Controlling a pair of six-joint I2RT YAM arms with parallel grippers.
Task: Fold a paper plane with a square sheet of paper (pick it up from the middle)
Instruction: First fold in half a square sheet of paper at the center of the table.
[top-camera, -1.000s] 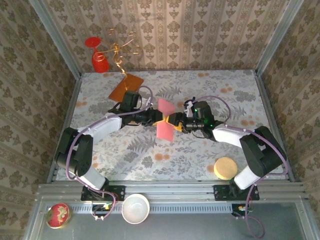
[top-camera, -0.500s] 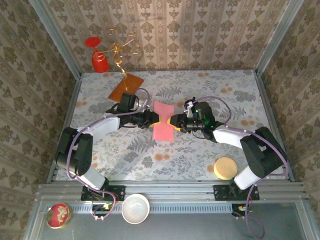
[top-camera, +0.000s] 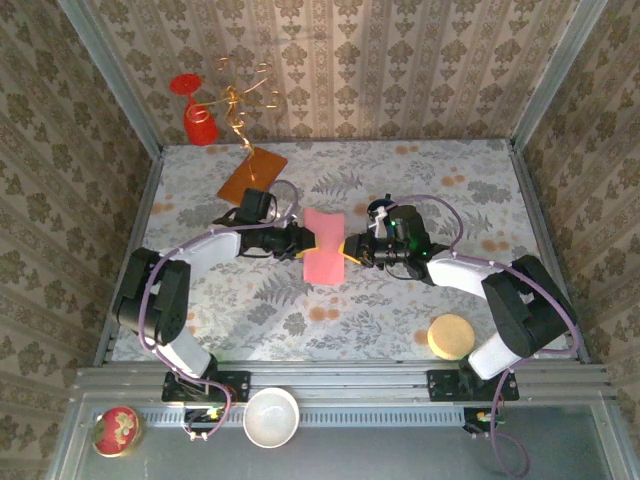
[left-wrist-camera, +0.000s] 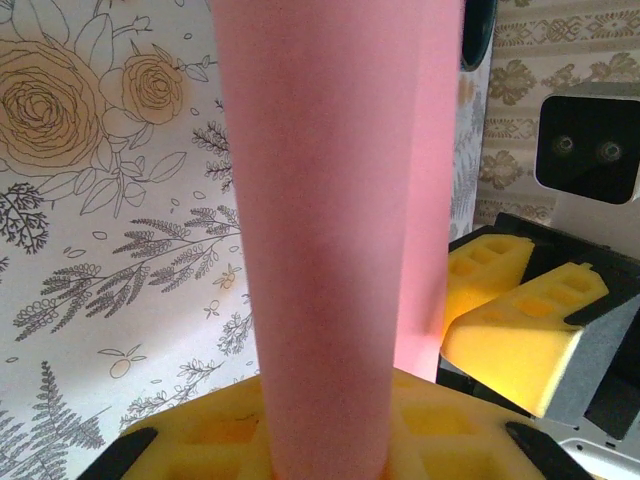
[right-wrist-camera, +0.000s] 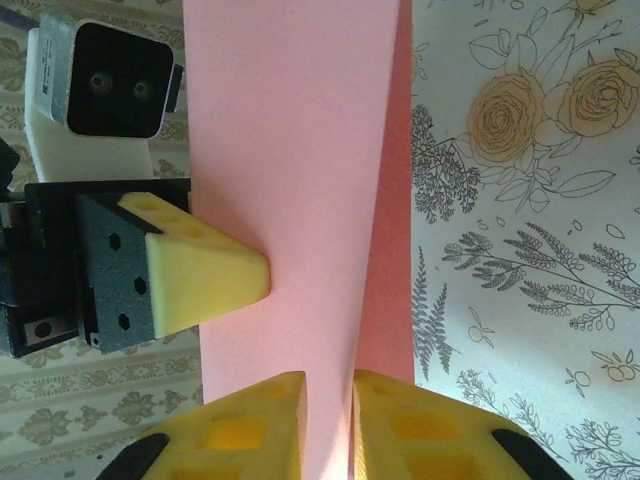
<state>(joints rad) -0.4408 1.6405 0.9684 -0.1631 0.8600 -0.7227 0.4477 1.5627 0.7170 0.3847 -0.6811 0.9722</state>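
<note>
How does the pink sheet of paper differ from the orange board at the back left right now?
Colour: the sheet of paper is pink, the board orange-brown. Pose: the sheet of paper is bowed and pinched in at its middle, the board lies flat on the table. State: the left end effector and right end effector grip the sheet of paper from opposite sides; no end effector touches the board. Both are four-cornered sheets.

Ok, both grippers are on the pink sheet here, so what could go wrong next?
1. The left gripper and right gripper pinch the sheet of paper from opposite edges at its middle; pulling apart could tear it.
2. The sheet is bowed, not flat, so a crease may land off-centre.
3. The two grippers sit close together and could bump.
</note>
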